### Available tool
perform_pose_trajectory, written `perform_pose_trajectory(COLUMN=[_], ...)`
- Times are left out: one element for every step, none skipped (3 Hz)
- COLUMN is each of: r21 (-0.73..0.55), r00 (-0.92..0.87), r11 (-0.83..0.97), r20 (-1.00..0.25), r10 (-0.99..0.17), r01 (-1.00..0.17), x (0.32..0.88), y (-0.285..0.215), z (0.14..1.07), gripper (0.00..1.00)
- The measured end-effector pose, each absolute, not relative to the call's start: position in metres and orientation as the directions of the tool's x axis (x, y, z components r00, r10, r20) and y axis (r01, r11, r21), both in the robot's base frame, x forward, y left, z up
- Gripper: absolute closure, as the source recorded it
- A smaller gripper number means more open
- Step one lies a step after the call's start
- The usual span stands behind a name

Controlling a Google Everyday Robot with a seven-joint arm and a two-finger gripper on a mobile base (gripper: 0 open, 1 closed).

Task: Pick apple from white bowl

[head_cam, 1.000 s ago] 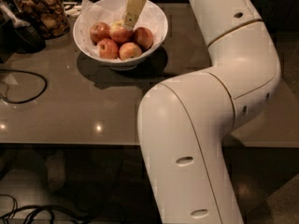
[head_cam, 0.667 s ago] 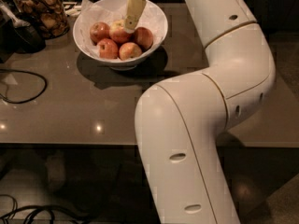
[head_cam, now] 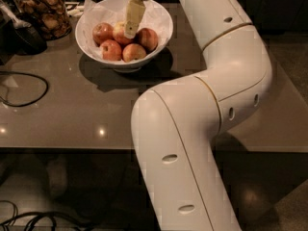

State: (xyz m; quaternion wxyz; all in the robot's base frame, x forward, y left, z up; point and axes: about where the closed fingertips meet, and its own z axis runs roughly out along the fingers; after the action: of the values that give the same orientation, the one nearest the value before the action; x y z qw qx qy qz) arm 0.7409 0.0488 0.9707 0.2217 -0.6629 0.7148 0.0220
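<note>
The white bowl (head_cam: 162, 19), lined with crinkled white paper, stands at the back of the grey table (head_cam: 72, 119) and holds several apples. The apple (head_cam: 119, 32), paler with yellow skin, sits in the middle at the back, among deeper red ones (head_cam: 111, 50) (head_cam: 148, 38). My gripper (head_cam: 130, 32) reaches down into the bowl from above and its cream tip is right at the pale apple's right side, covering part of it. My white arm (head_cam: 192, 119) fills the right and lower middle of the view.
A glass jar of brown snacks (head_cam: 43, 11) stands left of the bowl, with a dark object (head_cam: 21, 37) in front of it. A black cable (head_cam: 29, 88) loops on the table's left. The table's front edge runs across the middle; floor and cables lie below.
My gripper has come lower into the bowl, onto the pale apple. The arm's elbow has shifted a little to the left. The apples have not moved.
</note>
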Motion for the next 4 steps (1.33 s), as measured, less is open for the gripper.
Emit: perform_pose_trajectory(r21=[-0.26,-0.257,-0.251,-0.249], r00=[-0.008,0.005,0.015,0.021], r11=[0.1,0.084,0.07,0.059], r20=[-0.335,-0.326,-0.319,-0.31], r10=[-0.942,-0.945,-0.948,-0.95], r01=[-0.96,-0.963,-0.966,-0.967], x=[0.742,0.742,0.743,0.743], y=[0.057,0.063,0.066,0.066], z=[0.966,0.962,0.957,0.954], gripper=[0.22,0.22,0.21,0.22])
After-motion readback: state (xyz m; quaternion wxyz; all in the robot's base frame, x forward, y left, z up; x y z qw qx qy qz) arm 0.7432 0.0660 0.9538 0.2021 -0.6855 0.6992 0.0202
